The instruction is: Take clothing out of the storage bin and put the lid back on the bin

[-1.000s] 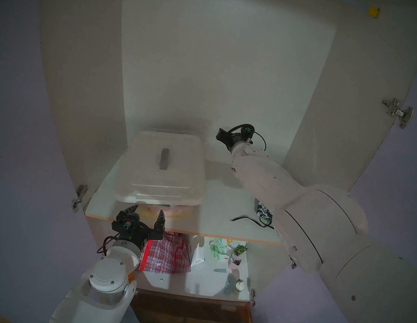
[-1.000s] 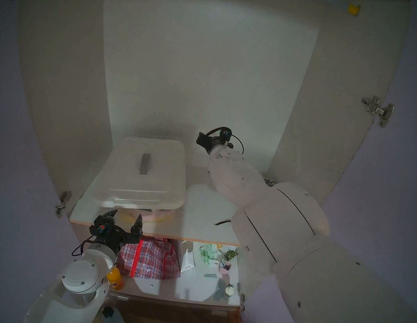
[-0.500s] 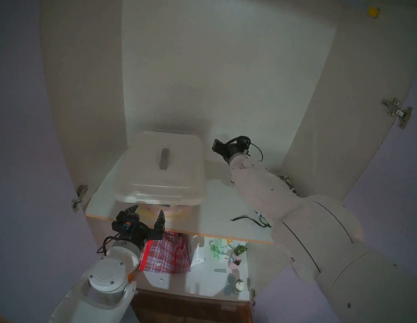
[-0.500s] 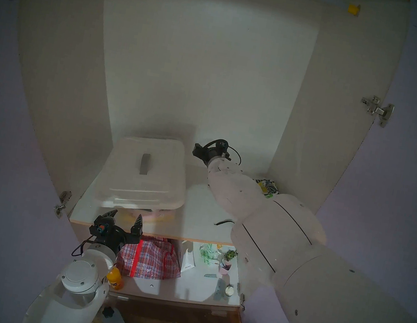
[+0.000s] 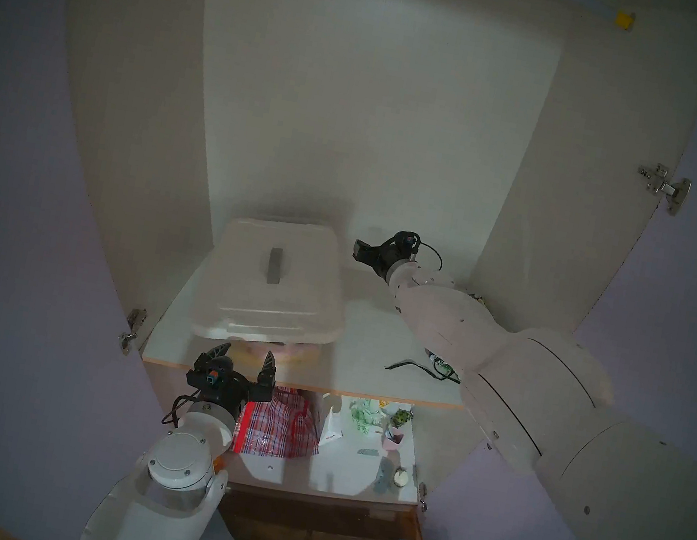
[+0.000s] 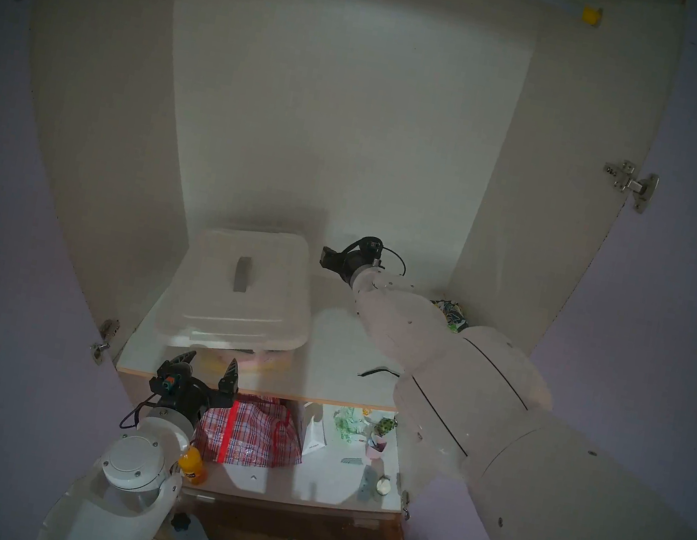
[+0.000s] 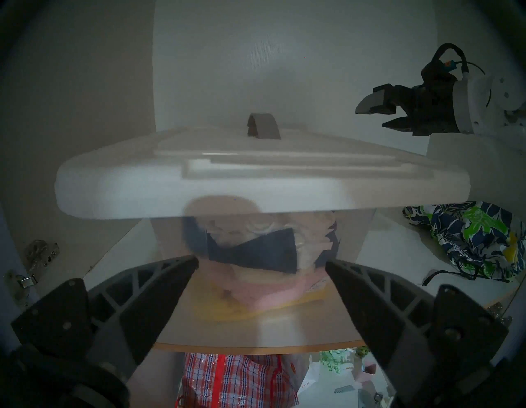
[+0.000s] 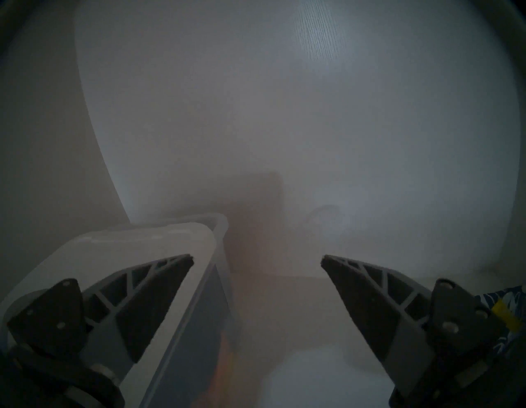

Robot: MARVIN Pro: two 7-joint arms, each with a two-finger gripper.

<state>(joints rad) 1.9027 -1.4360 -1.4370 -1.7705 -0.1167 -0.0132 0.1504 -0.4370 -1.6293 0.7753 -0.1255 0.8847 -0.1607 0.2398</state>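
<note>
The white lid (image 5: 301,296) with its grey strip handle lies on the clear storage bin (image 7: 350,236) at the left of the upper shelf. Folded fabrics show through the bin's wall. The leaf-print clothing (image 7: 469,236) lies on the shelf to the right of the bin, mostly hidden behind my right arm in the head views (image 6: 451,314). Its dark strings trail forward. My left gripper (image 5: 247,353) is open and empty just in front of the bin (image 7: 260,260). My right gripper (image 7: 370,116) is open and empty beside the lid's back right corner (image 8: 256,256).
The shelf's front edge (image 5: 299,385) runs under my left gripper. Below it, a lower shelf holds a red-and-white checked bag (image 5: 279,425), an orange bottle (image 6: 191,468) and several small items. Cupboard side walls and open doors with hinges (image 5: 663,189) close in both sides.
My right arm has lowered, bringing its open gripper down beside the lid's back right corner and uncovering more of the clothing. The left arm, the lid and the bin have not moved.
</note>
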